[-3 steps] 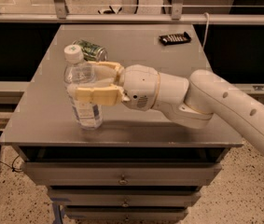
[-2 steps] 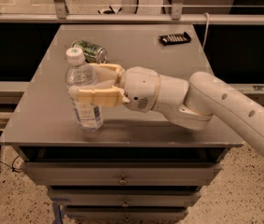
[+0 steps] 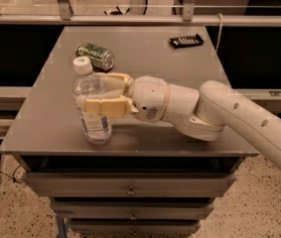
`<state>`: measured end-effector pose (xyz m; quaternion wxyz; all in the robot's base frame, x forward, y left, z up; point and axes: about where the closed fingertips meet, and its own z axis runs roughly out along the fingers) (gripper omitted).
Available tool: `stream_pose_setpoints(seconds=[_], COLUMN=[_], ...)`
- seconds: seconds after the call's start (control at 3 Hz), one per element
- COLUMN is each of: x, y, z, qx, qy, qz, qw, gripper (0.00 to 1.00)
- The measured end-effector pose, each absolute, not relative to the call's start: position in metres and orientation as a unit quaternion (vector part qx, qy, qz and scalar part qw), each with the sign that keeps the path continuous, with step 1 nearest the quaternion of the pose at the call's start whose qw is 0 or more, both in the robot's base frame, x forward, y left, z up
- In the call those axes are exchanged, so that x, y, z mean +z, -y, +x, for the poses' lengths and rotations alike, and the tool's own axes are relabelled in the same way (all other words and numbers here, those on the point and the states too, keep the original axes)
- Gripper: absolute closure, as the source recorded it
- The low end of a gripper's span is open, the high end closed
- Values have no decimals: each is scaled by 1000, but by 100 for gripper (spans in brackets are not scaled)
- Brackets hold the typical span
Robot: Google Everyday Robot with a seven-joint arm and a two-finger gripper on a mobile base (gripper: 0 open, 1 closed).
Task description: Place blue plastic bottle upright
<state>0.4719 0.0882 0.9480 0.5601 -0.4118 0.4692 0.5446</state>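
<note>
The blue plastic bottle [image 3: 93, 105] is a clear water bottle with a white cap and a pale printed label. It stands upright, tilted slightly, near the front left of the grey table [image 3: 145, 58]. My gripper [image 3: 91, 92] reaches in from the right. Its cream fingers [image 3: 105, 106] sit on either side of the bottle's upper body and are opening. The bottle's base rests on the tabletop.
A green metal drink can [image 3: 96, 56] lies on its side just behind the bottle. A black remote-like object [image 3: 185, 41] lies at the back right. The table's front edge is close under the bottle. Drawers sit below the tabletop.
The bottle's top has shifted slightly to the right and front; the gripper is opening and the arm has barely moved.
</note>
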Motion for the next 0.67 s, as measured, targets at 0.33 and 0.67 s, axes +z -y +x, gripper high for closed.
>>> stream_pose_setpoints(seconds=[0.33,0.67], x=[944,942], y=[-89,-89], z=[473,472], qx=[545,545], qy=[-471,-471], qz=[-412,-413], qw=[558,557], gripper=[35,12])
